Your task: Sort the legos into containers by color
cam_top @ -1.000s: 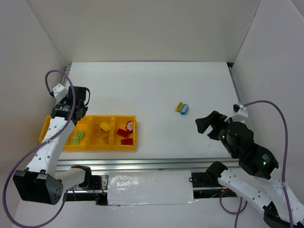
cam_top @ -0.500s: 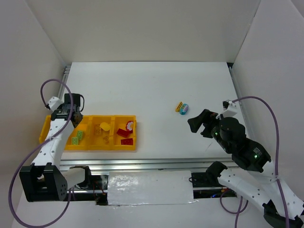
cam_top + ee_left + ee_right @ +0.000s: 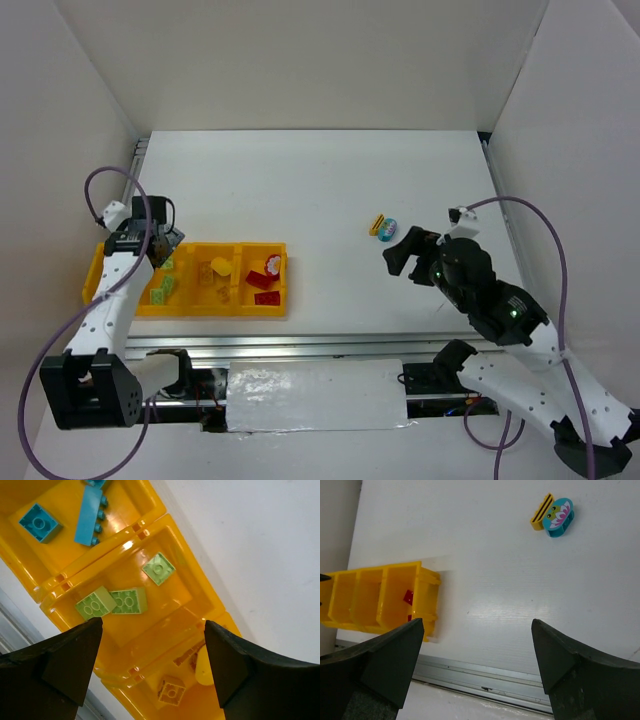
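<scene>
Because the yellow piece (image 3: 541, 512) and the teal piece (image 3: 559, 516) lie side by side, apparently touching, on the counter (image 3: 300, 190) well to the right of the tray (image 3: 190, 312), a careless pinch could take both colours at once or flick one away. The right hand (image 3: 400, 252) would need to close on a single piece. A second risk sits at the tray itself: the left hand (image 3: 165, 243) is well above the second compartment from the tray's left end, but a sideways exit from lower down might clip a wall and drag the tray. Both hands are released and carry nothing. The left hand's fingers stand wide over three green bricks (image 3: 129, 601) lying in that compartment, beside the end compartment with at least three teal bricks (image 3: 41, 523). The right hand hovers spread just beyond the loose pair, on the side away from the tray.
</scene>
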{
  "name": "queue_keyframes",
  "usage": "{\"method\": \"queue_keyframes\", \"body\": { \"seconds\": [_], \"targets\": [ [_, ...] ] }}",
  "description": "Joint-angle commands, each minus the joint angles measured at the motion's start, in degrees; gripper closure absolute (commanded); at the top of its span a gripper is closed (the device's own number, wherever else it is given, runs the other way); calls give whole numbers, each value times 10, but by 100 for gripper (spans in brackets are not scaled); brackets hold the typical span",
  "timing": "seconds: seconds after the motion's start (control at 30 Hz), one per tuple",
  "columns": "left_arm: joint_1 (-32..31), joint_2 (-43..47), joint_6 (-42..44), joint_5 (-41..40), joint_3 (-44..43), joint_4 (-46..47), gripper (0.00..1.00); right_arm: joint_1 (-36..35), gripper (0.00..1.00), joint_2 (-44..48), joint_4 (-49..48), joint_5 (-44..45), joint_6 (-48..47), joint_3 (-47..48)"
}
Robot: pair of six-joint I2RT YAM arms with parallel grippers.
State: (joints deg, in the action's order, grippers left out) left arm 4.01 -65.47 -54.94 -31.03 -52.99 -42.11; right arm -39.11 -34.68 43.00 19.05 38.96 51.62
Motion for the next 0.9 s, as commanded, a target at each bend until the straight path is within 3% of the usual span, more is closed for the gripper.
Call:
{"method": "queue_keyframes", "body": {
  "seconds": [0.0, 0.13, 0.17, 0.37, 0.57, 0.87],
  "targets": [
    [2, 50, 58, 45, -40, 23, 4, 1, 3, -56, -49, 16, 2, -7],
    [-11, 68, 200, 281, -68, 66, 0, 9, 0, -165, -39, 58, 26, 25],
    [-24, 66, 215, 299, -85, 60, 1, 20, 0, -186, -46, 60, 30, 26],
    [-186, 97, 261, 217, -110, -24, 0, 119, 0, -411, -119, -15, 10, 75],
    [-197, 188, 290, 329, -21, 19, 0, 174, 0, -627, -93, -5, -15, 210],
    [-211, 228, 304, 380, 5, 45, 0, 199, 2, -754, -88, -12, -28, 278]
  ]
}}
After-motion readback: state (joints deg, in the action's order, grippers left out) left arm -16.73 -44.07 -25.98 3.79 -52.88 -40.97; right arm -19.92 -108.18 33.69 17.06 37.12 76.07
